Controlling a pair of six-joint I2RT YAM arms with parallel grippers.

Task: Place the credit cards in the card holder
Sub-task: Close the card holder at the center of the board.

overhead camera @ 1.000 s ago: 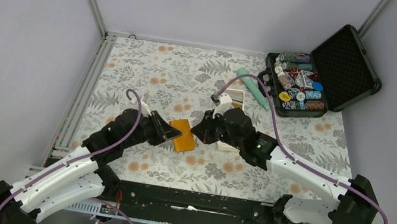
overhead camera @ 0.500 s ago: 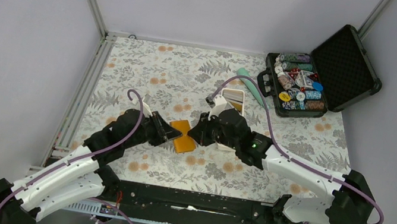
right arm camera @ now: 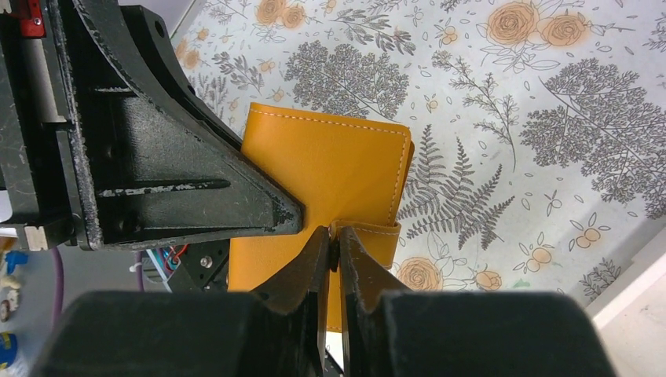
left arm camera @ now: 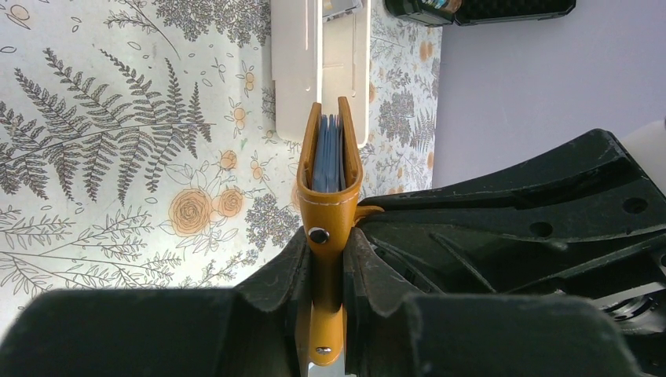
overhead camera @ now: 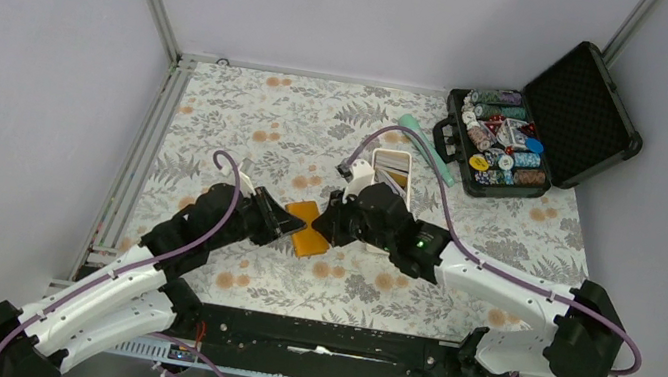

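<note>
While the left hand (left arm camera: pixel 326 239) clamps the card holder (left arm camera: pixel 328 188) firmly, the right hand (right arm camera: pixel 334 245), pinching its snap tab (right arm camera: pixel 371 233), should pull slowly.

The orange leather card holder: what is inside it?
Between the covers of the orange leather card holder, light blue pocket sheets show edge-on; what they hold is covered.

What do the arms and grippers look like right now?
Left arm and right arm: white link shells, black joints, a purple cable looping along each. Left gripper and right gripper: black, wedge-shaped fingers, scuffed. A green light glows on the right arm.
</note>
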